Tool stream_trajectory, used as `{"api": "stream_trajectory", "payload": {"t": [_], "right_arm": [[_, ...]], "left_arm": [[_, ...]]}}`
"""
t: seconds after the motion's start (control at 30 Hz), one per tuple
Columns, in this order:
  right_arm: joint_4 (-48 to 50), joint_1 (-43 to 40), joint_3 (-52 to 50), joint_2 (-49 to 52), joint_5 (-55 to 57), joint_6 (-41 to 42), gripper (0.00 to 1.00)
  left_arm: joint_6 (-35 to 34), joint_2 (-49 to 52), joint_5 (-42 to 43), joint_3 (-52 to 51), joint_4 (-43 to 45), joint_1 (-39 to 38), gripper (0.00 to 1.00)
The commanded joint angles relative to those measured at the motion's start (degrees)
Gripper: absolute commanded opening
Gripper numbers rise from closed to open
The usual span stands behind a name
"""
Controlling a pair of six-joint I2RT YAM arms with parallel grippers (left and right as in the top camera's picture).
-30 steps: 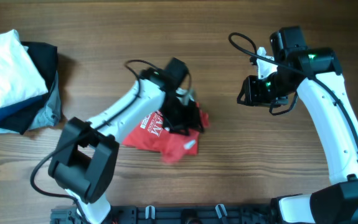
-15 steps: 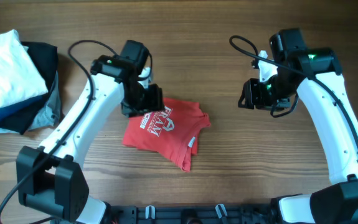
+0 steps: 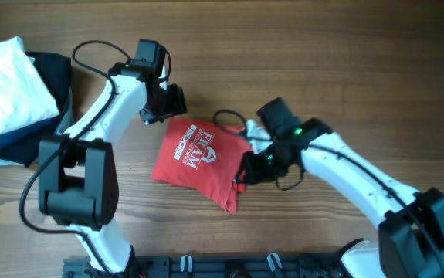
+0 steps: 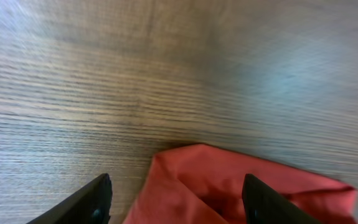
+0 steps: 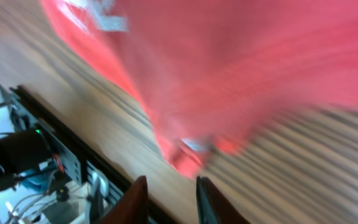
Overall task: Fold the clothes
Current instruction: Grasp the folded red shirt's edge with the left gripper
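A red shirt [image 3: 194,158] with white print lies folded in the middle of the wooden table. My left gripper [image 3: 167,108] is open and empty just beyond the shirt's upper left corner. In the left wrist view its fingers [image 4: 179,200] are spread wide over the red cloth's edge [image 4: 228,186]. My right gripper [image 3: 245,168] is at the shirt's right edge. In the right wrist view its fingers [image 5: 169,200] are a little apart with bare wood between them, and the blurred red shirt [image 5: 241,62] lies just ahead.
A pile of clothes sits at the far left: a white garment [image 3: 5,73] on dark ones [image 3: 48,77]. A black rail [image 3: 229,266] runs along the table's front edge and also shows in the right wrist view [image 5: 54,155].
My left gripper let go of the shirt and drew back up and left. My right arm swung from the far right down to the shirt's right edge. The shirt now lies flat.
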Motion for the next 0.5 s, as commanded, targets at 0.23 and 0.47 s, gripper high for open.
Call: {"api": "stream_trajectory", "payload": {"t": [0.23,0.47], "right_arm": [[11.9,6.9,-3.8,8.2,12.4,16.6,0.23],[14.9,1.7,-3.7,9.5,31.7,16.1,0.23]], "left_arm": [[1.1,7.1,-2.5,-0.9,-13.9,0.1,0.57],[0.2,7.1,-3.8,-2.1,-26.7,0.1,0.45]]}}
